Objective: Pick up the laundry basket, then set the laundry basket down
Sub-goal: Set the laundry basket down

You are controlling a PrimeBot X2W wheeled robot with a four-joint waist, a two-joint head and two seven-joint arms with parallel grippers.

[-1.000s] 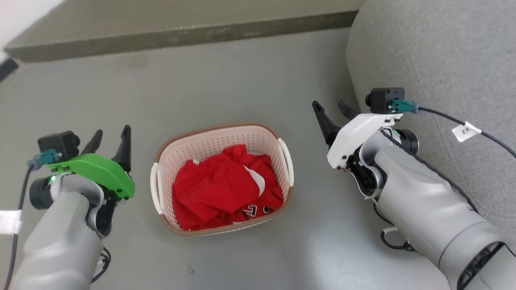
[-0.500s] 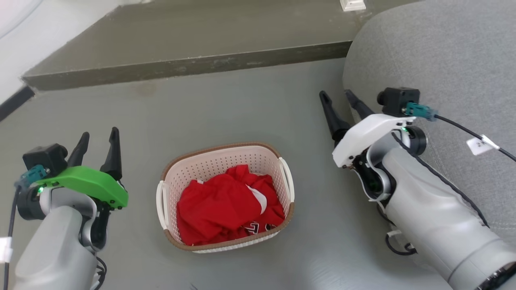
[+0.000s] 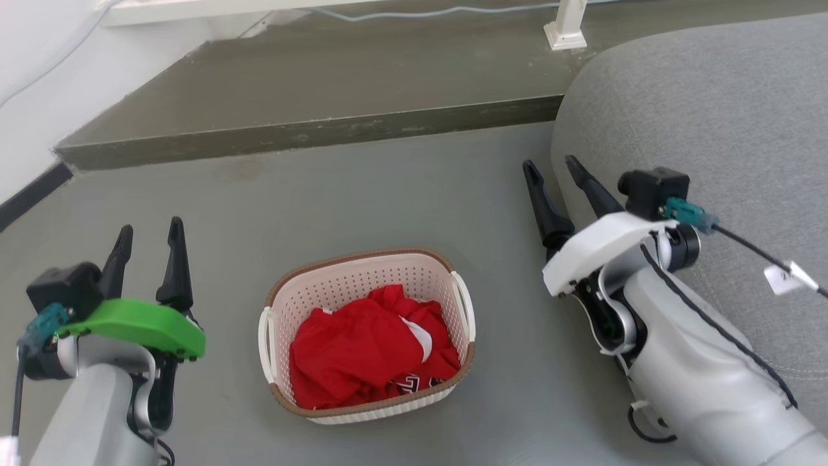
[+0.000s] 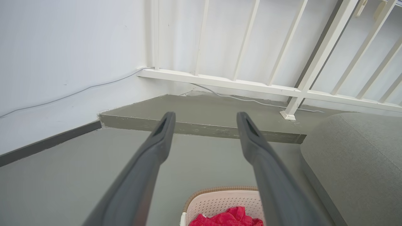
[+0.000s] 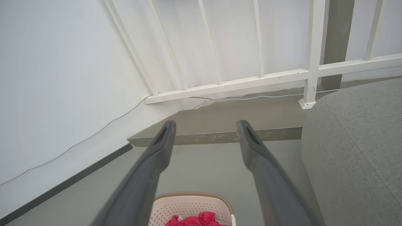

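Note:
The laundry basket [image 3: 336, 285], cream-white with perforated walls, a brown woven rim and white side handles, stands on the grey floor with red clothing [image 3: 362, 349] inside. Its far rim peeks in at the bottom of the left wrist view [image 4: 220, 201] and of the right wrist view [image 5: 191, 205]. My left gripper [image 3: 147, 233], green-bodied, hangs open to the basket's left, well apart from it. On the basket's right, raised beside the sofa, my right gripper [image 3: 553, 169] with the white body is open too. Neither holds anything.
A grey sofa [image 3: 711, 149] fills the right side, close to my right arm. Behind the basket a raised concrete step [image 3: 310, 133] crosses the floor. Beyond it stands a white railing [image 4: 251, 84] with a cable along its foot. A white wall [image 3: 26, 97] borders the left.
The camera has tilted up, so the basket sits lower in the head view and the railing foot appears. Both grippers stay open, the basket where it stood.

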